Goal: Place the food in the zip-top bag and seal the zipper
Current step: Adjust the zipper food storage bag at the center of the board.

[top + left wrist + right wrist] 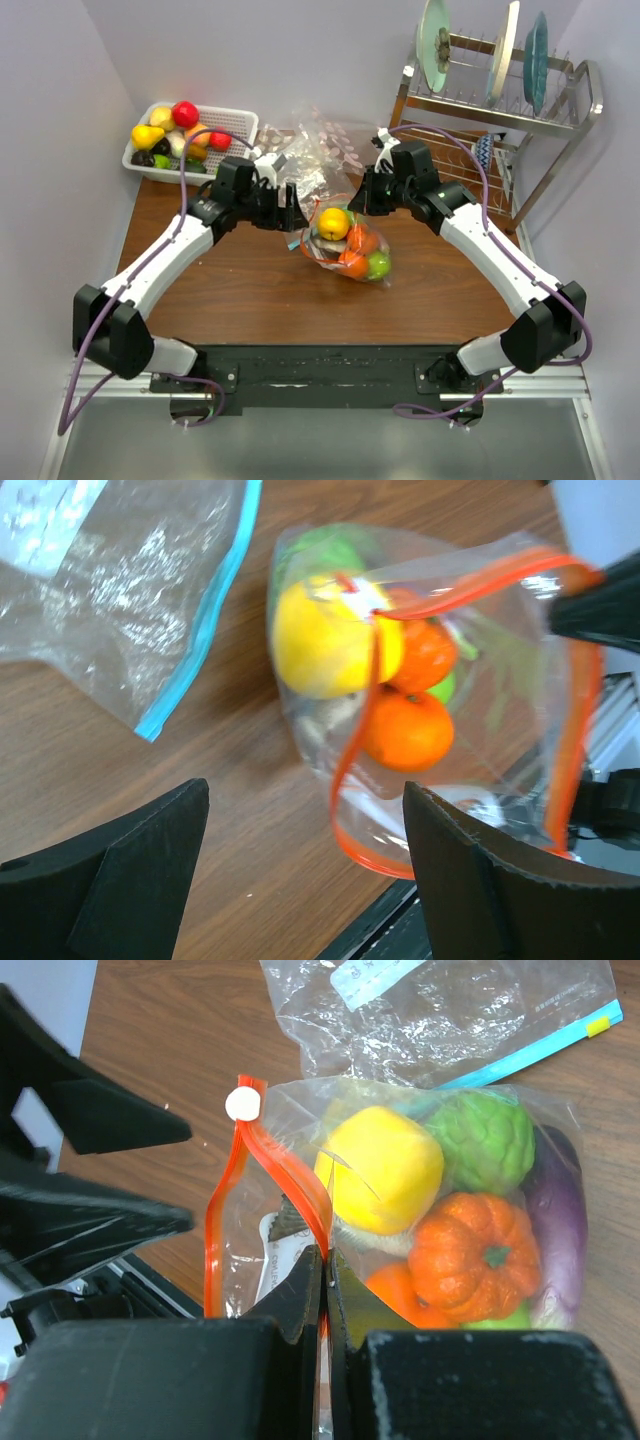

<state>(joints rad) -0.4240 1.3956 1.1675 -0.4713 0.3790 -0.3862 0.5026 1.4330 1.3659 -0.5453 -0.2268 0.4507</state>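
- My right claw [326,1272] was clamped on the zipper [292,1178] edge.
- My left claw [305,820] stood apart over the tabletop [255,780], just beside the zip-top bag [500,650] mouth.

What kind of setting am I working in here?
Probably a staged kitchen test bench: a wooden table boxed by plain walls, a dish rack holding plates, and a basket of toy produce.

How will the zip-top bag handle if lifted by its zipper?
Probably floppy: the zip-top bag is thin, crinkled film, so it should sag. Likely bottom-heavy, with the food bunched at one end. The glossy zipper may slip from the jaws of the right gripper.
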